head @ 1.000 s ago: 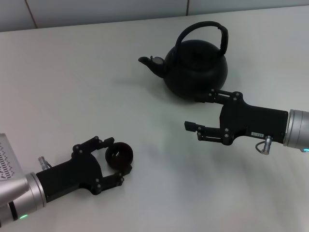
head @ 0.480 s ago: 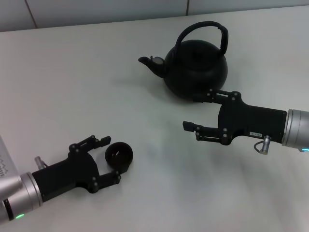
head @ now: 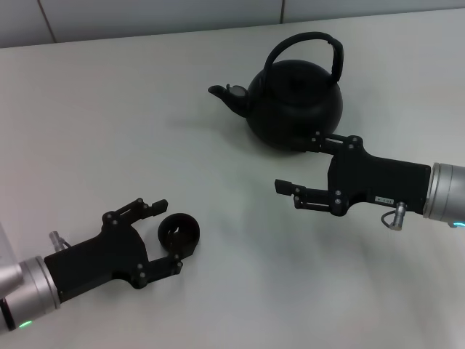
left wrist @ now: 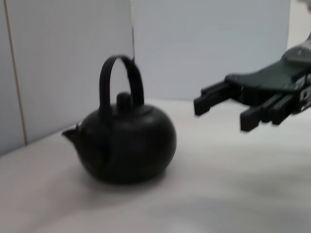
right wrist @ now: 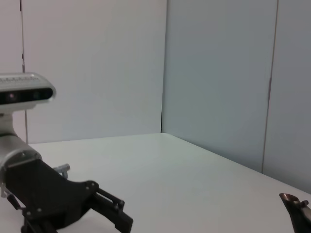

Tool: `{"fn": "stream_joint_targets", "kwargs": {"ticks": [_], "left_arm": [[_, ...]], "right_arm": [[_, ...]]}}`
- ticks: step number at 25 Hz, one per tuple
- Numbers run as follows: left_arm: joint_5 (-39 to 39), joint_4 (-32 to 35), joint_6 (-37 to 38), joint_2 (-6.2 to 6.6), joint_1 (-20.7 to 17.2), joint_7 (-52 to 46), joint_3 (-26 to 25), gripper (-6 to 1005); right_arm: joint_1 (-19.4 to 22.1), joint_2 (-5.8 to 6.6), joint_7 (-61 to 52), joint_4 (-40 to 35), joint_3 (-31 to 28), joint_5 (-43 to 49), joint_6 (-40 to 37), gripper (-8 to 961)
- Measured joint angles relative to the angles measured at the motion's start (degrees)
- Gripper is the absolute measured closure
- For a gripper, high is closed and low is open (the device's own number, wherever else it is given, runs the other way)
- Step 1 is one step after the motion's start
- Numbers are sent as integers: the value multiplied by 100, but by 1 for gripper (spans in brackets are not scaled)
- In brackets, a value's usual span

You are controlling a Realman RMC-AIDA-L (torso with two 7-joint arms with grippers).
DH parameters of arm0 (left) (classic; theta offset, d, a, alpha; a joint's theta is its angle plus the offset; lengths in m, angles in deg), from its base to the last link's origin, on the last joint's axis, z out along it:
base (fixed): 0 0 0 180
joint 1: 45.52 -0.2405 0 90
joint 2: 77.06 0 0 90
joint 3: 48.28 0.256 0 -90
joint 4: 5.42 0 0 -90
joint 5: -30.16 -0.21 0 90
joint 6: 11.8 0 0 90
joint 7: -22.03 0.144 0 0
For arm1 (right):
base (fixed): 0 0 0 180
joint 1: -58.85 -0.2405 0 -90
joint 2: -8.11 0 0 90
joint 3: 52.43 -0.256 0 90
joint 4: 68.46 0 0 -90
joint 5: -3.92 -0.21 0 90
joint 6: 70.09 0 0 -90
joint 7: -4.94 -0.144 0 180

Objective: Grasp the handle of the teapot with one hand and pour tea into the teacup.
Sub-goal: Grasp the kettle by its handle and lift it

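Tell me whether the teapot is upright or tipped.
Upright. The teapot sits flat on the table, handle arching above it; neither gripper holds it.

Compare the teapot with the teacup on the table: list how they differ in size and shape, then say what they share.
The teapot is far larger than the teacup. The teapot has a spout and an arched handle; the teacup is a plain round bowl with neither. Both are black and stand upright on the white table, with no tool holding either.
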Motion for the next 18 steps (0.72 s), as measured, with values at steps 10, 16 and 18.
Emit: {"fn": "stream_joint_targets", "kwargs": {"ticks": [10,16,18], "left_arm": [[-8,438,434,25,-329,-22,13,193],[-553,1194,847,152,-641,-584,-29,194],[-907,1643,920,264,-776,-1098,-68,194]], "right_arm": [[14,3,0,0,0,-13,7,217],[56,7,0,1,-20,-57,24,216],[66,7,0,0,-59,-60,44,216]]}}
